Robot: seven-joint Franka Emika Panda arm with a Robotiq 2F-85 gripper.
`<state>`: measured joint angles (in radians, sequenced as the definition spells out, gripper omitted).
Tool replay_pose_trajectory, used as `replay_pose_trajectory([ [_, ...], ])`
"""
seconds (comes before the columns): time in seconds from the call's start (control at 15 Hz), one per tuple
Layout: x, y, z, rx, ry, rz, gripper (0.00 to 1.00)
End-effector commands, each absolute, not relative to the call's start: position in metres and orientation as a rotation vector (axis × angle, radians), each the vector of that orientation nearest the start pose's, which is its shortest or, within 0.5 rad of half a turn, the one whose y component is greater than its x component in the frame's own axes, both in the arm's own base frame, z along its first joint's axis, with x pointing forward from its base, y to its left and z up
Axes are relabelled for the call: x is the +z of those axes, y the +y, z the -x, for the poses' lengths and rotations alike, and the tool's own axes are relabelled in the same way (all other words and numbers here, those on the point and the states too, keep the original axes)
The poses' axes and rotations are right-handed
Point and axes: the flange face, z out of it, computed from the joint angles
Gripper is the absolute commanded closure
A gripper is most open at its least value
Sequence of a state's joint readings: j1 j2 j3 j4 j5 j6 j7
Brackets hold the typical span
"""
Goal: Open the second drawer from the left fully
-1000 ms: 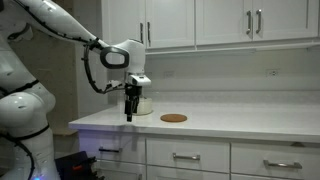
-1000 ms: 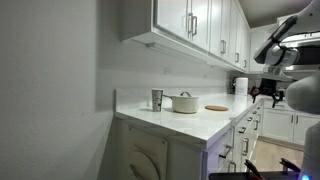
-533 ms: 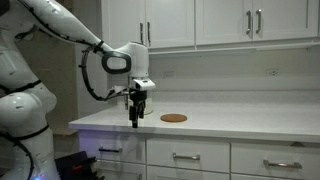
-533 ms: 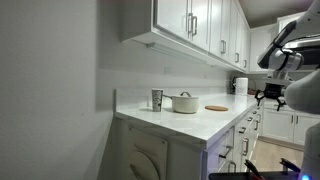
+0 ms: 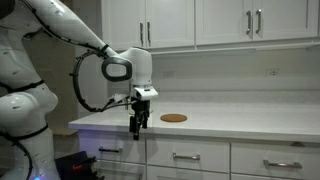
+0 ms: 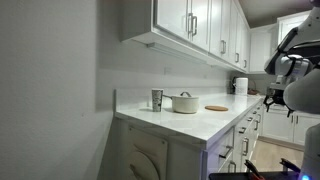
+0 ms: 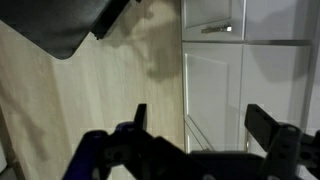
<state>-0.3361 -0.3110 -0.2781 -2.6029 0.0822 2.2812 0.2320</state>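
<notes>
A: Where was the second drawer from the left (image 5: pixel 188 160)?
B: Lower middle of the frame, shut, under the table (image 5: pixel 240 122) edge. The gripper (image 5: pixel 137 133) hung above it and to its left, fingers (image 7: pixel 140 114) spread, holding nothing.
A: Best approach?
B: Probably drop lower, shift toward the frame's right, square the fingers around the bar handle (image 5: pixel 185 156), then pull straight out.

Three white drawer fronts line the top row under the worktop (image 5: pixel 250 122) in an exterior view: a narrow left one (image 5: pixel 120 146), the second drawer from the left (image 5: pixel 205 150), and a wide right one (image 5: pixel 262 157). Each carries one silver bar handle. On the worktop stand one round brown mat (image 5: pixel 173 118), one white lidded pot (image 6: pixel 185 102) and one cup (image 6: pixel 157 99).
</notes>
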Motion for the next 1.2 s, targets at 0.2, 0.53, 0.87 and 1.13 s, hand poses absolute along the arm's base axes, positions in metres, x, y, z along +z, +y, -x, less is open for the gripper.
replay_pose_trajectory([
  [0.2, 0.327, -0.27, -0.323, -0.01, 1.35, 2.674, 0.0],
  [0.53, 0.305, -0.286, -0.322, -0.072, 1.355, 2.613, 0.0],
  [0.87, 0.288, -0.287, -0.324, -0.122, 1.263, 2.537, 0.0],
  [1.13, 0.28, -0.289, -0.327, -0.187, 1.175, 2.525, 0.0],
])
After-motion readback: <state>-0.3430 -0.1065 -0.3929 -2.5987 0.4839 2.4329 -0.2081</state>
